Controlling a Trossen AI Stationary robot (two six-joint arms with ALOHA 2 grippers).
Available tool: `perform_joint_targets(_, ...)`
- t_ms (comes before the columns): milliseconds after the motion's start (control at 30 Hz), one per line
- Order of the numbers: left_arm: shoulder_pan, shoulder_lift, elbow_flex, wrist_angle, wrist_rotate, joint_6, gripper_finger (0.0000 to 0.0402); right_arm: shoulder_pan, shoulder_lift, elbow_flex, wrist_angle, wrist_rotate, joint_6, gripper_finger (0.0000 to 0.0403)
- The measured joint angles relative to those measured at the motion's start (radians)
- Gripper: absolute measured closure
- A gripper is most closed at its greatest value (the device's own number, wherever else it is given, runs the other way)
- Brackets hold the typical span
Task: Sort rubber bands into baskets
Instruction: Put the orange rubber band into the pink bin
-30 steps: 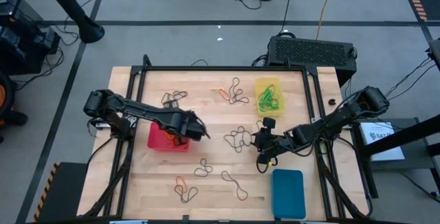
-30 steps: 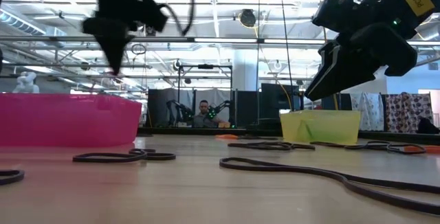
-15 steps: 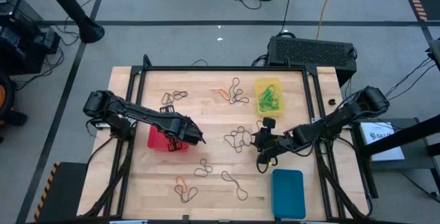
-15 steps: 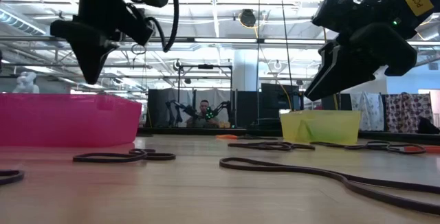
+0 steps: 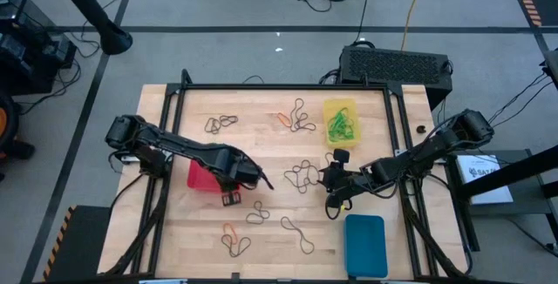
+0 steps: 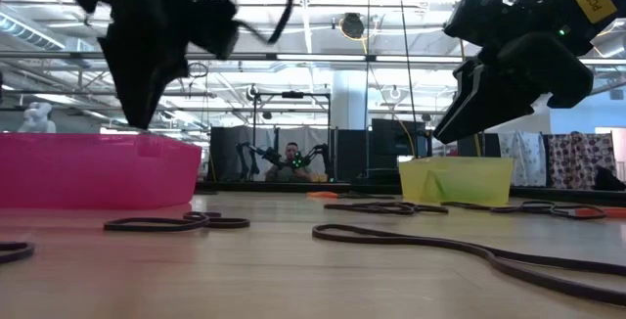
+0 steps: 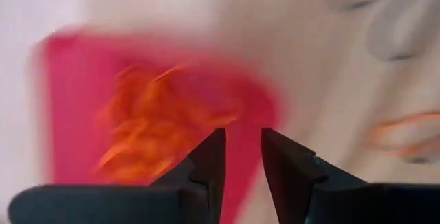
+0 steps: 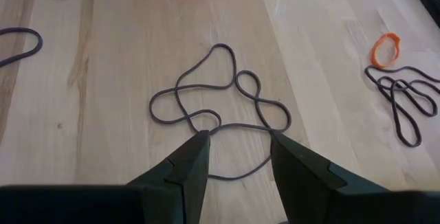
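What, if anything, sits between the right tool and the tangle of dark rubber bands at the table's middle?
Nothing visible. The right tool is open, with bare wood between its fingers and the dark rubber bands just ahead. The high view shows the same tangle beside it, with no basket or other band between.

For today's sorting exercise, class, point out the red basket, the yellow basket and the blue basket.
red basket [image 5: 199,177], high view: bare left part of its floor.
yellow basket [image 5: 340,105], high view: its far rim.
blue basket [image 5: 364,245], high view: middle of its surface.
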Motion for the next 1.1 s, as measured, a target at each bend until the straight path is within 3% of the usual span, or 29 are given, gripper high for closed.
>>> perform_joint_targets(133, -0.045, 0.000, 0.000, 0.159, 0.118, 0.069, 0.0301, 0.000, 0.000, 0.000, 0.000, 0.000, 0.000, 0.0255)
perform_joint_targets(367, -0.168, 0.025, -0.002, 0.284, 0.139, 0.177, 0.0301, 0.000, 0.000, 0.000, 0.015, 0.000, 0.000, 0.0255)
perform_joint_targets(700, -0.275, 0.124, -0.092, 0.306, 0.177, -0.021, 0.0302, 0.000, 0.000, 0.002, 0.056, 0.000, -0.007, 0.0255)
perform_joint_targets(1100, -0.326, 0.155, -0.149, 0.464, 0.168, -0.021, 0.0302, 0.000, 0.000, 0.002, 0.072, 0.000, -0.002, 0.0255)
